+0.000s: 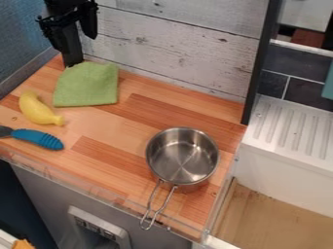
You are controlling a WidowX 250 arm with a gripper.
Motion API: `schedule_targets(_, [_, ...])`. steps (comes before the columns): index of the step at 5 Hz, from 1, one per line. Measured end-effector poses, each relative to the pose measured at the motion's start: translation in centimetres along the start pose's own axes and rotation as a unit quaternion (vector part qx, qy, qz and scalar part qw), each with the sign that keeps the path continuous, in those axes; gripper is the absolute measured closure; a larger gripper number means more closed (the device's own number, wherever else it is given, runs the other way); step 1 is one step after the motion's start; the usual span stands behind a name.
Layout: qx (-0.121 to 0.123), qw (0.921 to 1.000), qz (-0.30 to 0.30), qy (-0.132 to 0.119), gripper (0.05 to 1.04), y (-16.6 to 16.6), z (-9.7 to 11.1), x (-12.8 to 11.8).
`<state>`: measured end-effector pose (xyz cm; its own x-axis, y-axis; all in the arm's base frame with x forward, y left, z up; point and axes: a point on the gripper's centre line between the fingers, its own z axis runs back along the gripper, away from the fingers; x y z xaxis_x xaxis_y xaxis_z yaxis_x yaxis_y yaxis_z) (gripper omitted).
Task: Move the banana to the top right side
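On your left, the curved, plump yellow banana (36, 109) lies below the claw and apart from it, stubby end to the right. Next, your claw (73, 61) hangs by the green cloth's (86, 86) upper edge; it's wide open and holds nothing.

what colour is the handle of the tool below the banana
The handle is blue, seen in the camera view.

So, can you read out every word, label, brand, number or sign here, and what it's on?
No readable text on the banana, green cloth, blue-handled tool or metal pan.
White panel below the counter: small dark marks, too small to read.
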<state>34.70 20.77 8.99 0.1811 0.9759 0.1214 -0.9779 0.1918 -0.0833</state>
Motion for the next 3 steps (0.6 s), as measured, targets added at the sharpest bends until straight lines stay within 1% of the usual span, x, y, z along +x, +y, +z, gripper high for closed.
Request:
schedule_targets(1, [0.015,0.9998,0.000,0.014,0.083,0.4,-1.5,-0.4])
schedule_targets(2, [0.038,0.9990,-0.001,0.022,0.083,2.1,-3.3,-1.1])
schedule_targets(3, [0.044,0.9990,-0.004,0.011,0.083,3.7,-3.4,-0.5])
